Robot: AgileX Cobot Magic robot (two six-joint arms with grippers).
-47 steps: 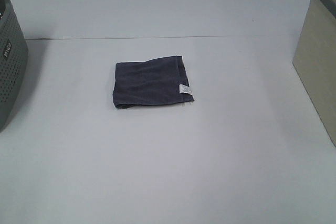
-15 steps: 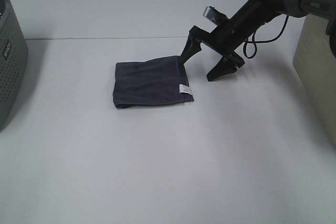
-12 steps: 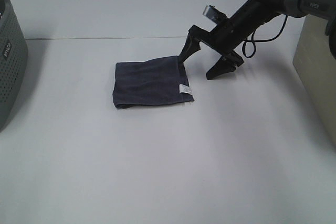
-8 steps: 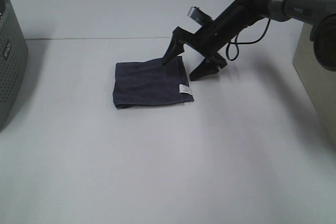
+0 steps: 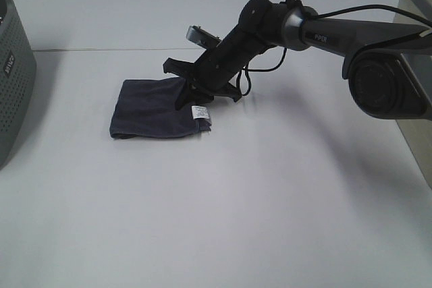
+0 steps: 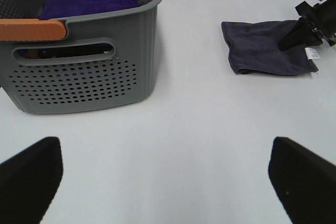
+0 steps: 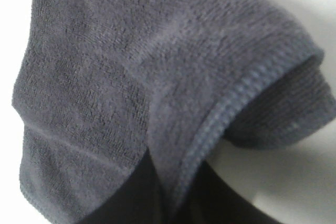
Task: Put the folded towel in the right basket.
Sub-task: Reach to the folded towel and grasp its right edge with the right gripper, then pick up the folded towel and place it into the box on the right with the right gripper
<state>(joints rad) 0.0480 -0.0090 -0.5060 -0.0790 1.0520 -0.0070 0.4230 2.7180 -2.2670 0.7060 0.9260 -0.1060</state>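
Note:
The folded dark grey towel (image 5: 148,108) lies flat on the white table, left of centre, with a white tag at its right corner. It also shows in the left wrist view (image 6: 262,53) and fills the right wrist view (image 7: 131,77). My right gripper (image 5: 204,99) reaches across from the right. Its jaws are closing on the towel's right edge, one finger (image 6: 290,39) on top of the cloth. The right basket (image 5: 413,65) is beige and stands at the far right edge. My left gripper (image 6: 168,177) is open, high over bare table, far from the towel.
A grey perforated basket (image 5: 12,79) stands at the left edge; the left wrist view shows its wall (image 6: 84,77) and the purple and blue towels inside it. The right arm's cable loops above the towel. White table surface lies between the towel and the beige basket.
My right arm came in from the right and reached the towel's right edge. The towel has slid left across the table, and its right edge is bunched.

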